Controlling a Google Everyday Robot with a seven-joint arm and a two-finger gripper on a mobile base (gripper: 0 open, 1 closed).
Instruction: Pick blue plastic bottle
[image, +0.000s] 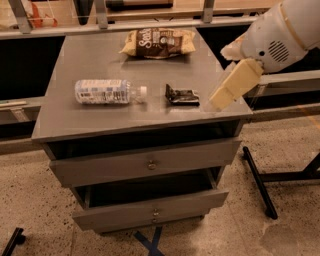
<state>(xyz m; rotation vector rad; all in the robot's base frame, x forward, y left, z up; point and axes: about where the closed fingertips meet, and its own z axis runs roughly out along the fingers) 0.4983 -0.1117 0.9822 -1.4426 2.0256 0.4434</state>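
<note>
The blue plastic bottle (104, 92) lies on its side on the left part of the grey cabinet top (90, 55), its white cap pointing right. My gripper (223, 97) hangs from the white arm (280, 35) over the cabinet's right front corner. It is well to the right of the bottle, just past the small black packet (182, 95), and holds nothing that I can see.
A brown snack bag (157, 42) lies at the back of the cabinet top. Two drawers (150, 162) below stand slightly pulled out. Black stand legs (257, 182) lie on the floor to the right. A rail with metal posts (102, 22) runs behind.
</note>
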